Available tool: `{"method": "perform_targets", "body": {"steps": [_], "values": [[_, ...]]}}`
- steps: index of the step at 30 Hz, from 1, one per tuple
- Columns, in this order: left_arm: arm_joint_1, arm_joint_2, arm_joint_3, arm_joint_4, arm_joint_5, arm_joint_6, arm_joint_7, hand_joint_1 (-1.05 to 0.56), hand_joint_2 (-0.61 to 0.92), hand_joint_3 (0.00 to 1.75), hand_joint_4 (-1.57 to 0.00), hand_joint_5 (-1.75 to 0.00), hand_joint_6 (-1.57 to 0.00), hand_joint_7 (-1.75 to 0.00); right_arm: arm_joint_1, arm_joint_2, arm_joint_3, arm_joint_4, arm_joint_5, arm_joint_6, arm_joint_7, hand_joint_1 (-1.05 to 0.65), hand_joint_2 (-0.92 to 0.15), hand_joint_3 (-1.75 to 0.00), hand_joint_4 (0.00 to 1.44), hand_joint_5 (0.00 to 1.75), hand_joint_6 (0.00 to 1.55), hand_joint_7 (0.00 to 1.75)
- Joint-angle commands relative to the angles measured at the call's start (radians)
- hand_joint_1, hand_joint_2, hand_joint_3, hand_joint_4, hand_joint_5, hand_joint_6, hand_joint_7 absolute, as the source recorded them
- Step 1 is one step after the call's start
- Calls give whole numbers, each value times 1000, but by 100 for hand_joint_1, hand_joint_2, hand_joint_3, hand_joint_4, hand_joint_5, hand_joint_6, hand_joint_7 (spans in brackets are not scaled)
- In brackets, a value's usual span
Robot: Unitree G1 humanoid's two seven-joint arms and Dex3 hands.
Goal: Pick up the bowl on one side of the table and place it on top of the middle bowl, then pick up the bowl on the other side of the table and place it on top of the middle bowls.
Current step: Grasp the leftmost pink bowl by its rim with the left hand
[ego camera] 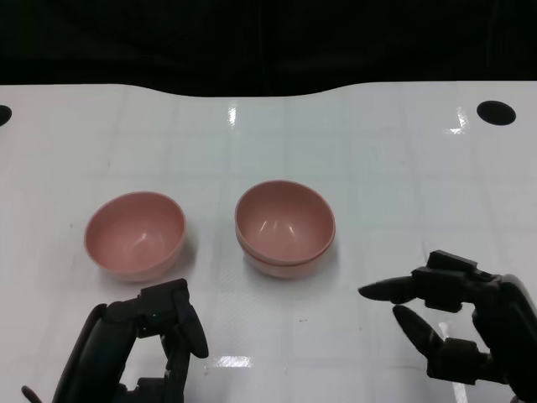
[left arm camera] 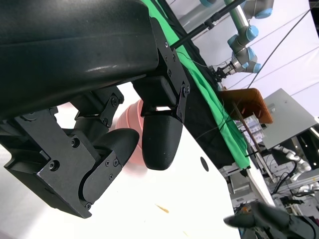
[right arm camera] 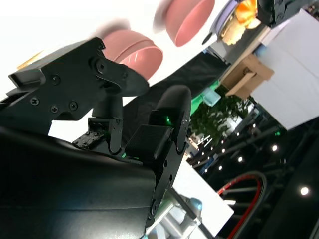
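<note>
Two pink bowls nested one in the other (ego camera: pixel 285 227) stand at the table's middle; a double rim shows on the stack. A single pink bowl (ego camera: pixel 134 233) stands to its left. My left hand (ego camera: pixel 159 334) hovers just in front of that single bowl, empty, fingers closed. My right hand (ego camera: pixel 449 323) is at the lower right, right of the stack and apart from it, fingers spread and holding nothing. In the left wrist view a pink bowl (left arm camera: pixel 130 115) shows behind the fingers (left arm camera: pixel 160 138). The right wrist view shows the stack (right arm camera: pixel 133 47) and the single bowl (right arm camera: pixel 192 17) beyond it.
The white table (ego camera: pixel 377 151) has a black hole (ego camera: pixel 495 112) at the far right and another (ego camera: pixel 3 114) at the far left edge. A dark backdrop lies beyond the far edge. Other robot arms (left arm camera: pixel 244 47) and green cloth (left arm camera: pixel 209 104) stand off the table.
</note>
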Motion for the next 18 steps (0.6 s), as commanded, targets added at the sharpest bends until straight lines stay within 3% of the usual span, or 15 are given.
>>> {"method": "perform_targets", "body": {"steps": [1, 2, 3, 5, 9, 12, 15, 18], "values": [[1, 14, 8, 4, -11, -2, 1, -3, 25, 158, -88, -170, -86, -152, 0, 12, -20, 14, 19, -27, 5, 0, -47, -117, 78, 128, 94, 65], [3, 16, 14, 10, -15, -15, 2, -3, 25, 157, -88, -170, -86, -152, 15, 18, -23, 23, 37, -31, 8, 0, -47, -118, 78, 128, 93, 66], [4, 19, 18, 16, -17, -25, 2, -4, 26, 156, -87, -167, -85, -149, 26, 23, -25, 29, 51, -34, 12, 1, -35, -138, 89, 148, 97, 87], [10, 16, 24, 11, -26, -20, 4, -4, 28, 152, -87, -163, -84, -142, 36, 27, -26, 45, 59, -41, 21, 2, -24, -157, 94, 165, 92, 114], [16, 5, 33, 0, -23, -5, 17, -5, 37, 132, -79, -143, -85, -106, 31, 42, -28, 60, 42, -41, 26, 0, -14, -172, 97, 174, 87, 142], [21, -1, 35, -8, -18, 4, 22, -7, 44, 116, -71, -128, -80, -84, 30, 46, -30, 67, 47, -43, 37, -3, -13, -173, 98, 175, 86, 147], [28, 4, 39, -34, 18, 26, 34, -12, 64, 72, -59, -112, -75, -48, 33, 46, -35, 63, 51, -32, 53, -4, -16, -170, 98, 175, 85, 152], [33, 29, 52, -76, 112, 47, 55, -16, 72, 51, -52, -98, -72, -28, 34, 51, -33, 52, 59, -18, 76, -3, -16, -169, 98, 175, 84, 154]]}}
